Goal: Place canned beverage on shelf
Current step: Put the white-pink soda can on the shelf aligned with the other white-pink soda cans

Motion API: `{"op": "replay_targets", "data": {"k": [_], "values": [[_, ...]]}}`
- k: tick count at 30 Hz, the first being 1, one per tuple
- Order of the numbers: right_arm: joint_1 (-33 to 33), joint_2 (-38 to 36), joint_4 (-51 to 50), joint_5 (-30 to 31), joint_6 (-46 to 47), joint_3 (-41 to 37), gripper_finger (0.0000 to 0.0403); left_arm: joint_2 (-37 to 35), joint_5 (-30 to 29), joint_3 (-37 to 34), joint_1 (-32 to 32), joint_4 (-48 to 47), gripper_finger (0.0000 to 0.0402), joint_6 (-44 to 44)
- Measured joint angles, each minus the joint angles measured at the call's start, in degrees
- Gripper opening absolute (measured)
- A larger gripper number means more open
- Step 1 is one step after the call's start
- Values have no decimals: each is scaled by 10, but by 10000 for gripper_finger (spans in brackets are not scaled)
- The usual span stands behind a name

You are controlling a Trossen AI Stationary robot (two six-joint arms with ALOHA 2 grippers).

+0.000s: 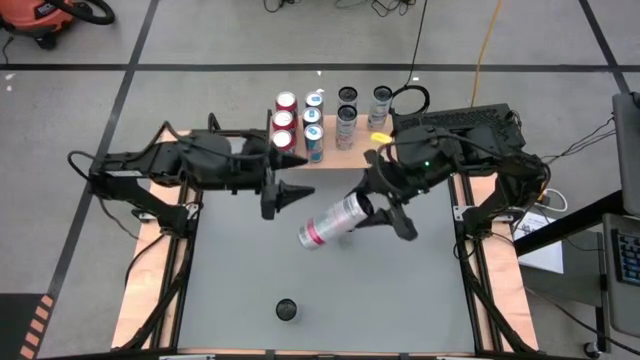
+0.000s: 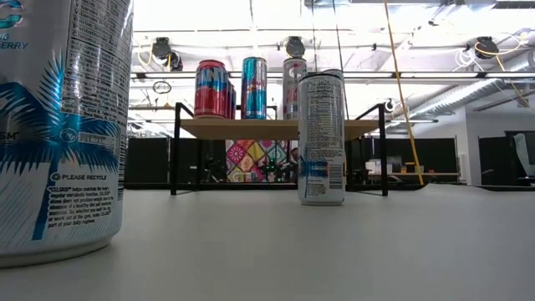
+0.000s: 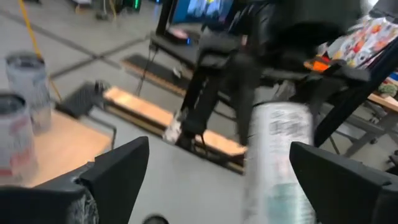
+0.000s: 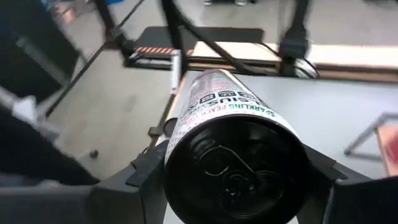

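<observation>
The shelf stands at the table's far middle, with several cans on its wooden top. My right gripper is at mid-table, shut on a white-and-pink can that lies tilted. My left gripper is open and empty just left of that can, with its fingers pointing toward the table's right. Its wrist view shows the held can ahead, between its fingers. Neither arm shows in the low view. My right gripper pinches the can between its two fingers at the lid end, one finger on each side of the wall. The fingers come from the table's right and far side and lie along the can. The can points away toward the near left, seemingly clear of the table.
A can stands upright near the table's front middle and also shows in the low view. Another can stands farther from the low camera. Wooden rails run along the table's left and right sides.
</observation>
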Motion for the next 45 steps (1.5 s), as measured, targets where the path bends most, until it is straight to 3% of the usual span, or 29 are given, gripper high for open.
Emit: {"op": "replay_targets", "data": {"k": [11,24,45], "values": [[-12,0,-6,60,219,0,223,3,-10,0,-30,16,389,68],[-38,0,-17,77,422,0,224,5,-63,-1,-68,-94,389,64],[-38,3,18,105,462,1,224,63,-75,-1,-66,-148,388,63]]}}
